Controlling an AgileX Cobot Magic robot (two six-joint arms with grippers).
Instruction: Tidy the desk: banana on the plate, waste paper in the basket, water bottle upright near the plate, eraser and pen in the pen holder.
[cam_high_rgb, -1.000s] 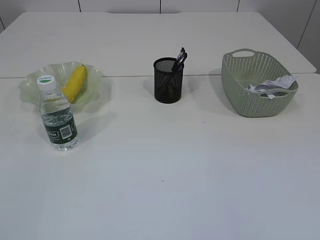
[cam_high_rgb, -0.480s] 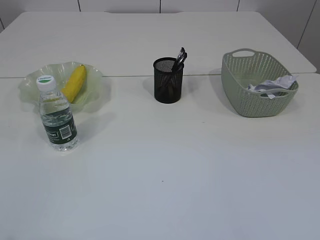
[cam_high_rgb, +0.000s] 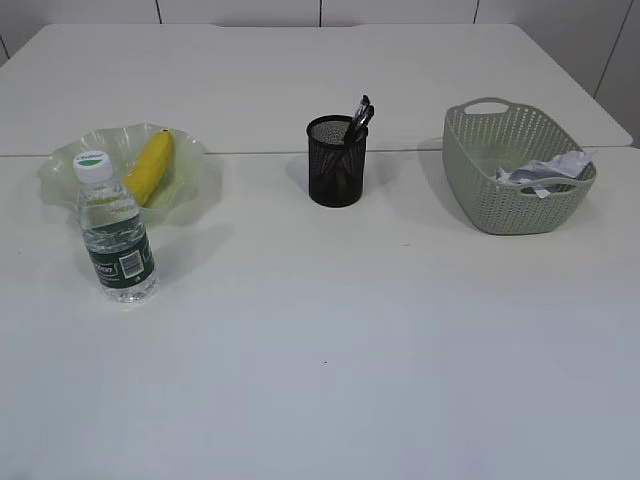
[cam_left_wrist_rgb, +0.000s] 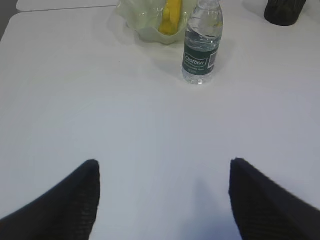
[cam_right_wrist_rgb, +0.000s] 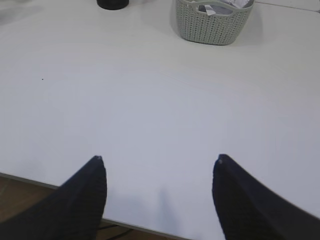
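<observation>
Exterior view, left to right: a pale green wavy plate (cam_high_rgb: 60, 170) sits at the far left of the white table (cam_high_rgb: 330, 330) with the banana (cam_high_rgb: 150, 166) lying in it. Just in front of the plate stands the water bottle (cam_high_rgb: 116, 232), upright, white cap on, its green label facing the camera; whether it touches the plate's rim cannot be told. Near the middle is the black mesh pen holder (cam_high_rgb: 337, 162) with dark pens (cam_high_rgb: 358, 117) sticking out at a slant toward the right; the eraser cannot be made out through the mesh. At the right, the green woven basket (cam_high_rgb: 480, 180) holds crumpled waste paper (cam_high_rgb: 545, 170) against its right side. Neither arm shows in this view.

Left wrist view: the left gripper (cam_left_wrist_rgb: 162, 197) hangs well above bare table, its 2 dark fingers (cam_left_wrist_rgb: 70, 200) spread wide with nothing between them. Beyond them are the bottle and the plate with the banana, well apart from the gripper.

Right wrist view: the right gripper (cam_right_wrist_rgb: 159, 192) is likewise parted and empty, near the table's front edge. Far ahead stand the basket with its paper and, at the top edge, the base of the pen holder.
</observation>
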